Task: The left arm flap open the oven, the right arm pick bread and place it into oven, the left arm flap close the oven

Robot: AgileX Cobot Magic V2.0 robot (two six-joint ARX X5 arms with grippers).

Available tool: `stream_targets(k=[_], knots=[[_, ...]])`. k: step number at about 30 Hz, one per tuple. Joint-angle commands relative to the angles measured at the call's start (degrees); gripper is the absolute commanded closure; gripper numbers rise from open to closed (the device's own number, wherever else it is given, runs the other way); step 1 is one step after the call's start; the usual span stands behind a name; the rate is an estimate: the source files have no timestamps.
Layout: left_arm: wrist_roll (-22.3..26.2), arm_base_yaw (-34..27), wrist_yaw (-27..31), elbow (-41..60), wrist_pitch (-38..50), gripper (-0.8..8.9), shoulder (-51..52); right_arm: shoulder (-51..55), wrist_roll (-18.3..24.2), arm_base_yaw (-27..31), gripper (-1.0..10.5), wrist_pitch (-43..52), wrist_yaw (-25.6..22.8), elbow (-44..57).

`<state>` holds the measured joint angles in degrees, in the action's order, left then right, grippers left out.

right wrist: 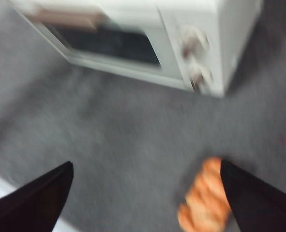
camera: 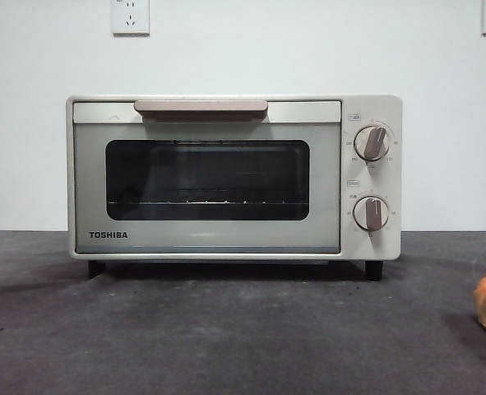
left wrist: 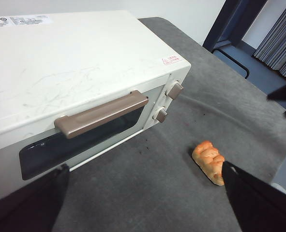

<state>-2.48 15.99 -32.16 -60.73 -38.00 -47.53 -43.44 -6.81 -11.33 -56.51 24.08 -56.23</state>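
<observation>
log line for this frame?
oven: door shut | bread: on table, outside oven | left gripper: open, above table | right gripper: open, near bread

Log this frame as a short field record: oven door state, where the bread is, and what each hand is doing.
oven: door shut, handle untouched
bread: on the grey table, in front of the oven toward its knob side, apart from it
left hand: open, empty, above the table in front of the oven door
right hand: open, empty, above the table with the bread beside one jaw; view blurred
task stage: nothing started, door not yet opened
</observation>
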Motion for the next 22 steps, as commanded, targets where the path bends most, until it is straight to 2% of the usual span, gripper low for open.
stream_targets(k=[1,5,13,16,22], knots=[[-0.13,0.17,-0.42,-1.27,0.26,3.14,-0.42,-3.08,-2.64,-1.22,4.6,-2.8,-3.15,-0.17],[-0.15,0.17,-0.42,-1.27,0.22,3.14,-0.42,-6.58,-4.96,-3.39,4.6,-3.98,-7.08,1.75],[-1.11,0.17,-0.42,-1.27,-0.15,3.14,-0.42,-10.69,-9.22,-6.34,4.6,2.01,-12.31,11.8],[-1.2,0.17,-0.42,-1.27,-0.13,3.14,-0.39,-12.9,-11.04,-6.34,4.6,5.27,-13.53,14.91],[-1.2,0.17,-0.42,-1.27,-0.13,3.14,-0.42,-19.04,-11.26,-6.34,4.6,8.76,-13.73,16.55]])
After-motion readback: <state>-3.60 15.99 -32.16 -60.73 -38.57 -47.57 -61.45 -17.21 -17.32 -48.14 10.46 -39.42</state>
